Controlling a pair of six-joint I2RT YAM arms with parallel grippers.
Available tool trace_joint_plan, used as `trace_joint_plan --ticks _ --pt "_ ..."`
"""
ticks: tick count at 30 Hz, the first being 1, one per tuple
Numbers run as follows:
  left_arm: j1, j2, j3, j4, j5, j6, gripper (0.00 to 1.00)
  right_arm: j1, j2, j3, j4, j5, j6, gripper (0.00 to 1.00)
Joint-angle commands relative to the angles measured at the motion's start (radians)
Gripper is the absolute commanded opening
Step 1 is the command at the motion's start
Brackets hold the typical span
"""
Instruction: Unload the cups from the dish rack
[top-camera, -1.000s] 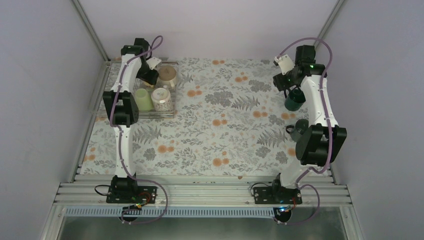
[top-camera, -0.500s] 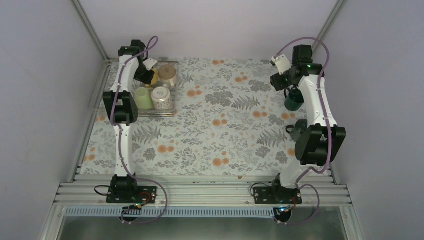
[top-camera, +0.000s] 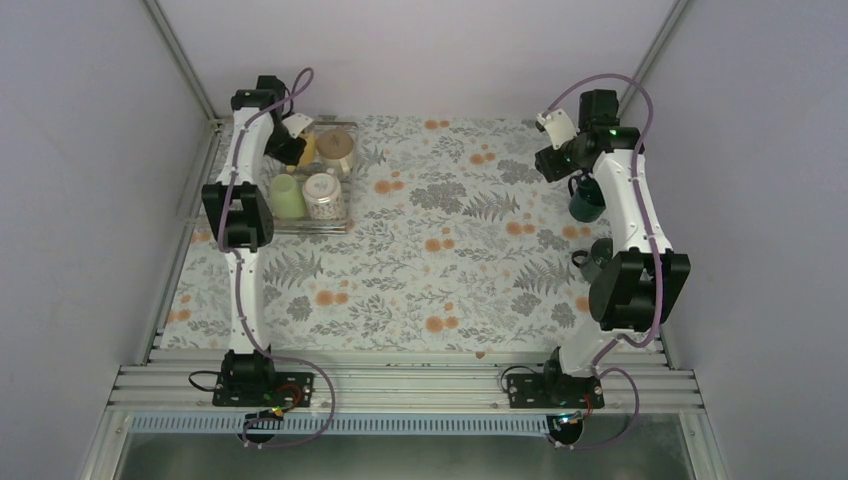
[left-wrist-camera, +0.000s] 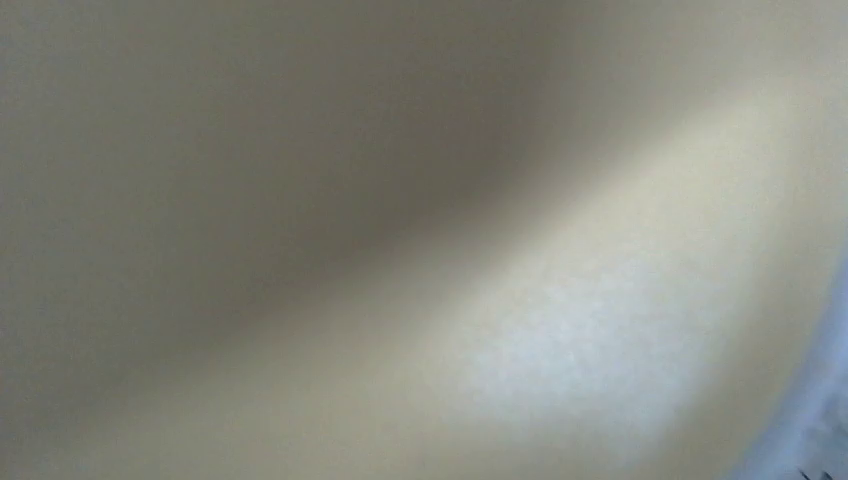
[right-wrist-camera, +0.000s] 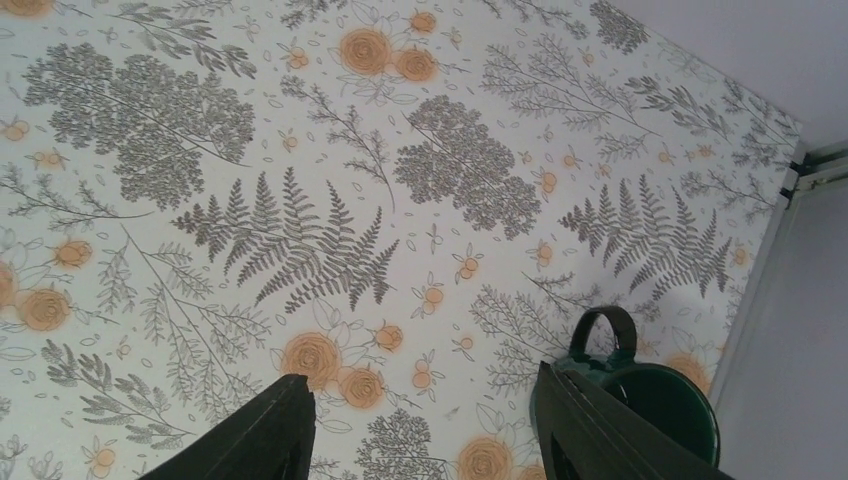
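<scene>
The dish rack (top-camera: 346, 226) lies at the table's far left. In it stand a yellow cup (top-camera: 309, 150), a cream-white cup (top-camera: 336, 147), a pale green cup (top-camera: 287, 198) and a patterned cup (top-camera: 322, 197). My left gripper (top-camera: 291, 147) is pressed against the yellow cup's left side and shut on it. A blurred pale yellow surface (left-wrist-camera: 420, 240) fills the left wrist view. A dark green cup (right-wrist-camera: 655, 400) (top-camera: 587, 201) stands on the cloth at the far right. My right gripper (right-wrist-camera: 418, 380) (top-camera: 554, 160) hangs open just left of it, holding nothing.
A flowered cloth (top-camera: 450, 250) covers the table. Another dark mug-like shape (top-camera: 598, 258) sits by the right arm's elbow. Grey walls close in left, right and back. Aluminium rails (top-camera: 400, 385) run along the near edge.
My left gripper has closed at the yellow cup and shifted slightly back and left, uncovering the cup. The right gripper has drifted a little left and back from the dark green cup.
</scene>
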Motion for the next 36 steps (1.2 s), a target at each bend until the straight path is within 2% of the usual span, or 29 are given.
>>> trace_joint_plan --ticks 1,3,6,11,14,17,20,23,24,25,28,36 --pt "0.011 -0.183 0.088 0.101 0.016 0.036 0.02 0.015 -0.019 0.017 0.008 -0.076 0.020 0.59" --pt "0.011 -0.249 0.086 0.128 0.052 0.043 0.02 0.017 -0.024 0.040 -0.013 -0.167 0.019 0.60" --pt "0.011 -0.380 0.034 0.190 0.178 0.030 0.02 0.019 -0.021 0.109 -0.077 -0.352 0.011 0.62" --pt "0.007 -0.546 -0.095 0.326 0.559 -0.073 0.02 0.025 0.003 0.262 -0.180 -0.676 0.000 0.66" --pt "-0.009 -0.592 -0.155 0.417 0.794 -0.160 0.02 0.032 0.006 0.309 -0.175 -0.896 0.013 0.67" --pt "-0.055 -0.596 -0.150 0.478 0.918 -0.243 0.02 0.043 -0.022 0.259 -0.057 -1.108 0.082 0.67" --pt "-0.134 -0.603 -0.143 0.475 0.957 -0.213 0.02 0.050 -0.118 0.069 0.272 -1.279 0.299 0.68" --pt "-0.222 -0.602 -0.142 0.455 0.968 -0.172 0.02 0.072 -0.231 -0.178 0.851 -1.320 0.686 0.71" --pt "-0.249 -0.599 -0.145 0.450 0.969 -0.162 0.03 0.082 -0.253 -0.211 0.950 -1.307 0.734 0.72" --pt "-0.278 -0.595 -0.149 0.442 0.964 -0.147 0.02 0.093 -0.262 -0.213 0.968 -1.290 0.722 0.73" --pt "-0.341 -0.576 -0.141 0.425 0.943 -0.114 0.02 0.119 -0.244 -0.157 0.881 -1.268 0.657 0.73" --pt "-0.411 -0.536 -0.125 0.404 0.995 -0.100 0.02 0.121 -0.224 -0.185 0.907 -1.235 0.659 0.73"
